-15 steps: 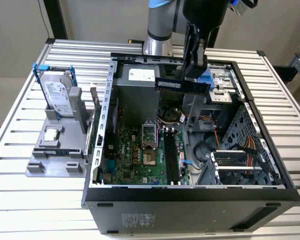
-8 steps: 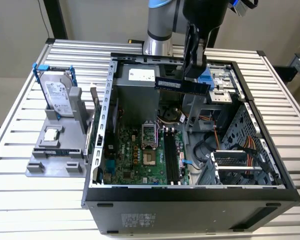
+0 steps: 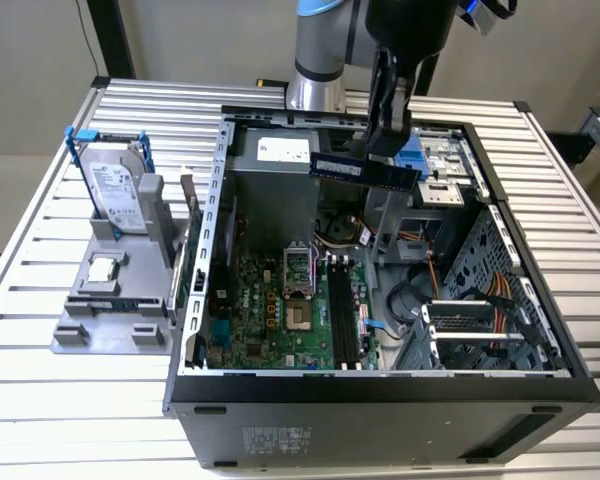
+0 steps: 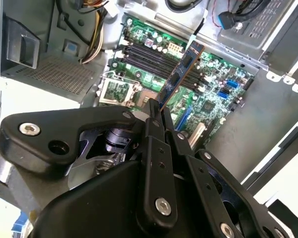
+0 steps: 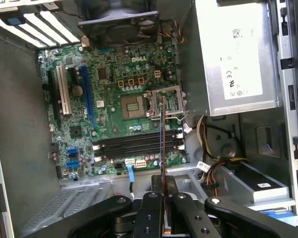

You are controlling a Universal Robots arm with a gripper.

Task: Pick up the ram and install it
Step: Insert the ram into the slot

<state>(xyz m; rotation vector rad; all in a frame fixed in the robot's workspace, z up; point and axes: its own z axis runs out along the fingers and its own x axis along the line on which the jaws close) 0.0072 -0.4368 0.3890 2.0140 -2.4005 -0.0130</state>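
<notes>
Slatted metal table (image 3: 30,400) carries an open computer case (image 3: 380,410); above its interior the gripper (image 3: 388,140) has its fingers pressed together on the ram (image 3: 365,170), pinching the stick so it hangs level in the air, clear of the motherboard's (image 5: 114,99) black memory slots (image 5: 134,144) lying below the gripper

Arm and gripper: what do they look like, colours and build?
The arm is a silver-grey cylinder with a blue band at a joint. The gripper is matte black: flat linkage bars pinned with silver screws, ending in two narrow jaws.
</notes>
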